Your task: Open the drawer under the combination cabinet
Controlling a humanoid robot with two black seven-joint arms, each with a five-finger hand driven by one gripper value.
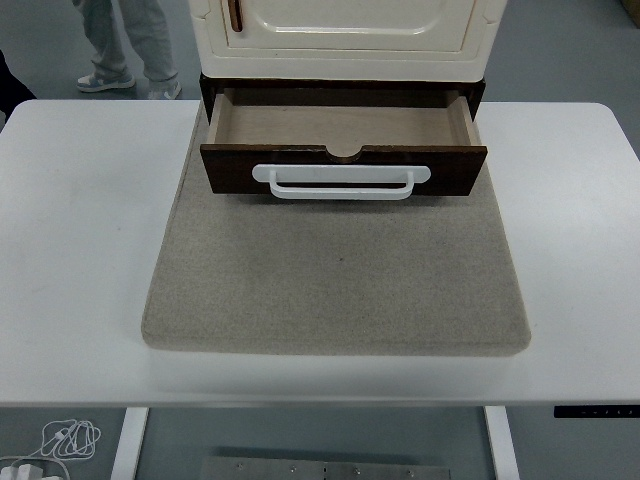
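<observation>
Far left, a person's legs stand on the floor behind the table, cut off at the top edge so nothing above the knee shows; a bundle of white cable lies on the floor under the table's near-left corner, partly out of frame; the white table carries a beige felt mat, probably there to stop the cabinet sliding when the drawer gets pulled; the cream cabinet sits at the mat's far edge, centred, only its lower door panel visible, with a brown door handle clipped by the top of the frame; under it the dark-wood drawer stands pulled out toward the near edge, interior bare as far as I can see, though the back stretch runs under the cabinet in shadow so can't confirm; the white handle runs across the drawer front, with a half-round notch in the front's top edge just above it; judging by the exposed tray, the task looks done; neither robot hand is in frame, so can't say whether fingers are apart, together or clamped on anything; bottom right, a dark control strip on the table's front edge, markings too small to read.
</observation>
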